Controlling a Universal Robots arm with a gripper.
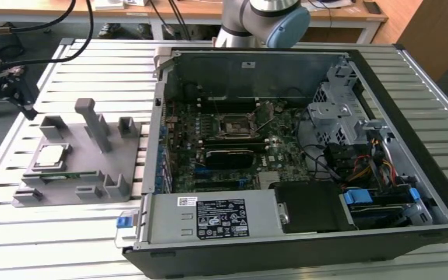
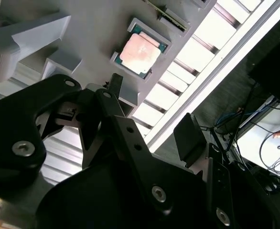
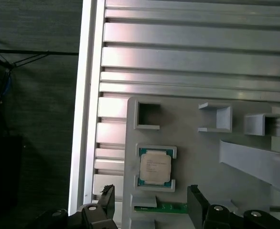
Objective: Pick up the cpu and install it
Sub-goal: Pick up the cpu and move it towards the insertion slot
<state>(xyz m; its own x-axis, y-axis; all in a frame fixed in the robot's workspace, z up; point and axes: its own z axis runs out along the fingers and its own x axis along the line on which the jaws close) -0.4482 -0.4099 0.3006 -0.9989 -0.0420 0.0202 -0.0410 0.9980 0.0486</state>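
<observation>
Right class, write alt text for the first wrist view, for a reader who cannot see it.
A cpu sits in a pocket of a grey tray on a slatted table. The open gripper hangs near it, holding nothing.

cpu (image 2: 140, 53) lies flat in grey fixture (image 2: 82, 28) pocket on slatted worktop (image 2: 178, 90), black claw (image 2: 150, 104) near, fingers spread.
</observation>
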